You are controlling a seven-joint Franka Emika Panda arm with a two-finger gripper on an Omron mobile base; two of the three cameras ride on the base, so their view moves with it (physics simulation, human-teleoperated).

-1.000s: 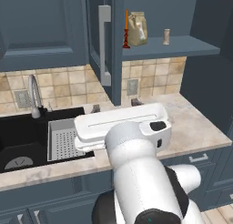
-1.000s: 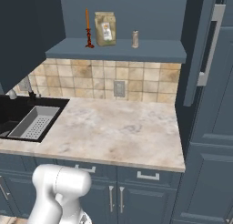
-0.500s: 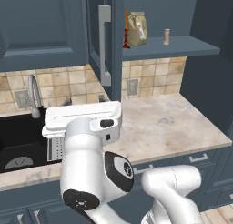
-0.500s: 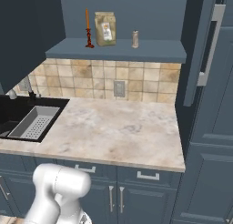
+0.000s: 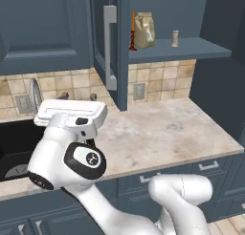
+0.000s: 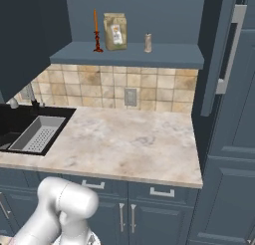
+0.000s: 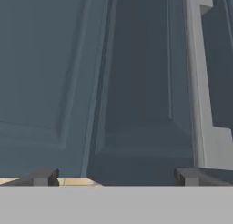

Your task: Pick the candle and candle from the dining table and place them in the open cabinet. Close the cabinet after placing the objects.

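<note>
The arm is folded low over the left end of the counter (image 5: 167, 129) by the black sink (image 6: 20, 132), and the gripper (image 7: 113, 176) faces the open cabinet's door (image 7: 136, 82) with its fingertips (image 7: 43, 176) spread wide and nothing between them. Beige marble-look counter, tan tile backsplash (image 6: 124, 89), dark blue drawers below; up on the open cabinet (image 6: 129, 55) shelf stand the dark red candle (image 6: 96, 32), a brown paper bag (image 6: 115, 32) just beside it and the small grey-beige candle (image 6: 148, 43) further right. The hand view gives the door panel and its silver bar handle (image 7: 200, 82) close up, while the base views show the whole shelf.
</note>
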